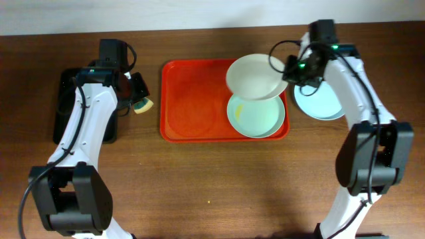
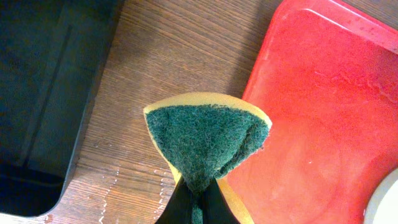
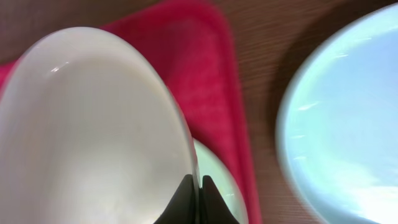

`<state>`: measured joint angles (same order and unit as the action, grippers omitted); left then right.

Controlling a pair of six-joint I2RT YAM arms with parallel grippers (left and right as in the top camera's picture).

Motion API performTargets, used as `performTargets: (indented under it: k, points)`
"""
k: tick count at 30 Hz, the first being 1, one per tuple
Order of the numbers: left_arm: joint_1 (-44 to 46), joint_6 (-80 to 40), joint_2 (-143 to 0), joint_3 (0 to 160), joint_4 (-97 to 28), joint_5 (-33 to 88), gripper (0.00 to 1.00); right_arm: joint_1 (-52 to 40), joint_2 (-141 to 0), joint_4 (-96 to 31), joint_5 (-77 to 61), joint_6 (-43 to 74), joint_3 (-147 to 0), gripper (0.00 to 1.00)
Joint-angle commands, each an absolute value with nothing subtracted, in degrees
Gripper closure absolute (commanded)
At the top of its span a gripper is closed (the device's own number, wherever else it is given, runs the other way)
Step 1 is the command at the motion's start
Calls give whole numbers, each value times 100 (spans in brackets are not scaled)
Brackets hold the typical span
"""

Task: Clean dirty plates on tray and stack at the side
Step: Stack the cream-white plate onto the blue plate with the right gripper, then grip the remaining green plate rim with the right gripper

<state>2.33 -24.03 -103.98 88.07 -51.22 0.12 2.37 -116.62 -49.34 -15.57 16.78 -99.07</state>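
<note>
My right gripper (image 1: 287,70) is shut on the rim of the white plate (image 1: 255,77) and holds it tilted above the red-orange tray (image 1: 192,99); the jaws pinch the rim in the right wrist view (image 3: 196,186). A mint-green plate (image 1: 255,118) with a small yellowish smear lies on the tray under it. A light-blue plate (image 1: 322,103) lies on the table right of the tray, also in the right wrist view (image 3: 348,124). My left gripper (image 1: 141,101) is shut on a green-and-yellow sponge (image 2: 205,140) left of the tray.
A black tray (image 1: 70,106) lies at the far left under my left arm, also in the left wrist view (image 2: 43,93). The left half of the red-orange tray (image 2: 323,124) shows bare, with faint streaks.
</note>
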Motion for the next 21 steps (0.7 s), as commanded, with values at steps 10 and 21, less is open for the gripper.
performTargets:
  k: [10,21]
  points:
    - [440,-2373,-10315,8820,-4978,132,100,2032,-11566,-4185,5,1726,-8814,96]
    - [440,-2373,-10315,8820,-4974,132,100,2001,-10930,-4797,642,1745,-8809,51]
